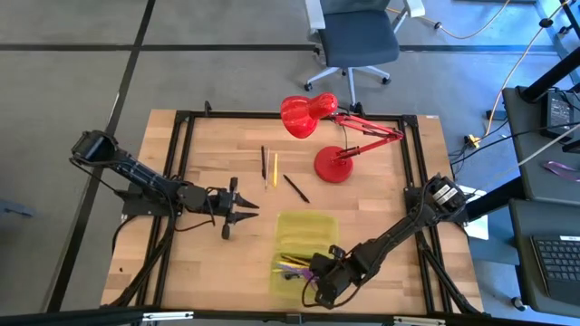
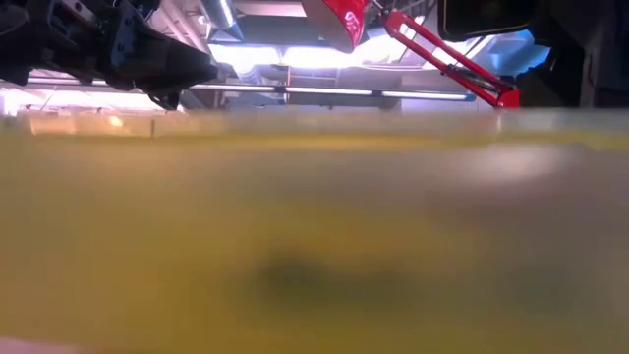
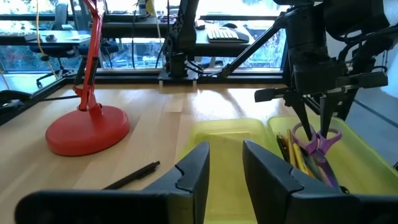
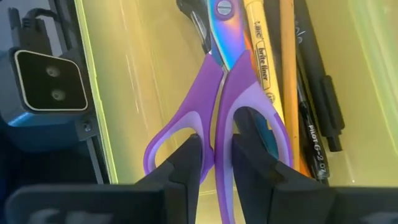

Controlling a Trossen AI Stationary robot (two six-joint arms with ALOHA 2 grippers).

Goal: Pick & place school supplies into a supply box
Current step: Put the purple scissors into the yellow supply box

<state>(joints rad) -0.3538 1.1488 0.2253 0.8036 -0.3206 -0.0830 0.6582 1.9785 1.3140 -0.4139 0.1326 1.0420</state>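
While several pens and pencils (image 4: 283, 74) already lie in the supply box (image 1: 306, 226), the right gripper (image 4: 216, 163) is down inside it, fingers pinched on the handle of the purple scissors (image 4: 217, 112) (not yet let go). Beyond the box, toward the red lamp (image 1: 333, 165), four loose pens (image 1: 275, 170) or pencils remain, by my reckoning. Beside the box hovers the left gripper (image 1: 243, 209), parted and empty.

Robotics lab: framed wooden desk (image 1: 227, 154), office chair (image 1: 355, 41), floor cables (image 1: 507, 77), keyboard (image 1: 555, 263) on side bench.
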